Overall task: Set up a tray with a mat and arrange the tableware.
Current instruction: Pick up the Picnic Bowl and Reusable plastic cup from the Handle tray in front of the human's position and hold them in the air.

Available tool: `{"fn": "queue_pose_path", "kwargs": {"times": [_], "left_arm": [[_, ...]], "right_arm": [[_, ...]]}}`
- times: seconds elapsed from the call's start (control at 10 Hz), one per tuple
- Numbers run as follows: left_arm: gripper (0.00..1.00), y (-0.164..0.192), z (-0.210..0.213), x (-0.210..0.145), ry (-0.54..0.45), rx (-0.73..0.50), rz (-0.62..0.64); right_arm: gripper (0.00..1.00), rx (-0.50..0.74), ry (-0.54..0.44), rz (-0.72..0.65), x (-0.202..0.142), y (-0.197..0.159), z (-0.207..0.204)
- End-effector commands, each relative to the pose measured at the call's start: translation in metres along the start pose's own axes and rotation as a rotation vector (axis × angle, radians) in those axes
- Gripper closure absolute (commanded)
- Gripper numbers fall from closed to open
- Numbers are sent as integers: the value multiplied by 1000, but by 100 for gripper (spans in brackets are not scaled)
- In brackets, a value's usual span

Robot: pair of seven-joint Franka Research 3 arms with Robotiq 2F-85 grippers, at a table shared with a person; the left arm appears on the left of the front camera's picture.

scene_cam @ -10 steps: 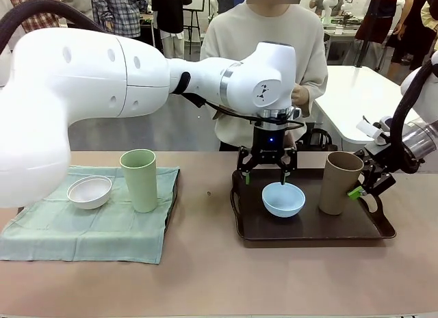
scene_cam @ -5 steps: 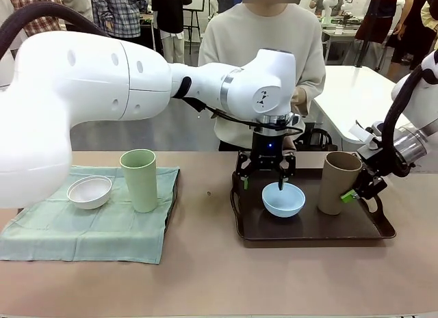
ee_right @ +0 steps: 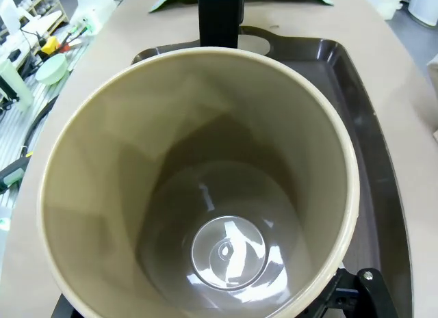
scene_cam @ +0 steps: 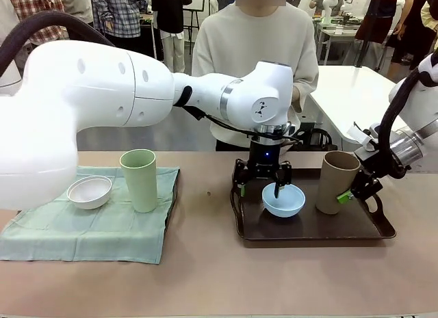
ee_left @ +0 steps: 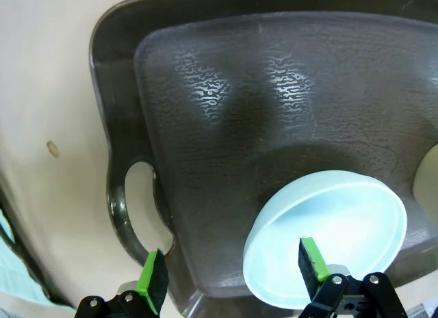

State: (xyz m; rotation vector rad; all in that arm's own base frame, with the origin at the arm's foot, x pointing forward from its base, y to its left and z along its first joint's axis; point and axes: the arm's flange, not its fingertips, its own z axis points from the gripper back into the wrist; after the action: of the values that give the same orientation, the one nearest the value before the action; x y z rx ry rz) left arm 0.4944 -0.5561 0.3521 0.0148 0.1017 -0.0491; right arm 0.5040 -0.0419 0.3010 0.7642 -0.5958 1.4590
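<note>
Lower than a second ago, the left gripper (scene_cam: 259,189) stands wide astride the rim of the light blue bowl (scene_cam: 284,200) on the tray (scene_cam: 311,226), one finger inside. The right gripper (scene_cam: 349,193), wide too, flanks the tan cup (scene_cam: 337,181). Best to close gently on the rim, keeping the bowl level.

No legible text, no readable labels, brands, numbers or signs on anything

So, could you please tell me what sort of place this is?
Probably a robotics lab: a white robot arm works at a beige table facing a person in a cream sweater, with white work tables and other people standing behind.
</note>
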Motion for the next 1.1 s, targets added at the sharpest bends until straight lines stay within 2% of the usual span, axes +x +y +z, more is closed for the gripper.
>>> {"fn": "queue_pose_path", "kwargs": {"times": [0.0,0.1,0.2,0.3,0.4,0.5,0.7,0.8,0.9,1.0], "left_arm": [[0,3,-6,0,-6,-29,-36],[59,2,-7,0,-15,-45,-50],[59,3,-6,0,-18,-45,-52],[100,3,-7,-1,-19,-46,-52],[63,3,-7,0,-15,-43,-56],[100,3,-8,-1,-15,-44,-56],[100,3,-7,-1,-16,-44,-57],[100,4,-6,0,-17,-41,-52],[100,4,-6,0,-15,-40,-48],[100,4,-5,0,-12,-38,-49]], "right_arm": [[0,-26,-16,43,-1,-4,-8],[59,-18,-16,56,-2,-5,-9],[60,-19,-21,59,-2,-5,-9],[100,-20,-21,63,-3,-4,-9],[65,-21,-24,65,-3,-5,-9],[100,-20,-26,65,-4,-5,-9],[100,-21,-29,68,-4,-5,-9],[78,-21,-32,68,-4,-5,-9],[78,-15,-37,69,-4,-5,-9],[100,-17,-40,68,-4,-5,-9]]}}
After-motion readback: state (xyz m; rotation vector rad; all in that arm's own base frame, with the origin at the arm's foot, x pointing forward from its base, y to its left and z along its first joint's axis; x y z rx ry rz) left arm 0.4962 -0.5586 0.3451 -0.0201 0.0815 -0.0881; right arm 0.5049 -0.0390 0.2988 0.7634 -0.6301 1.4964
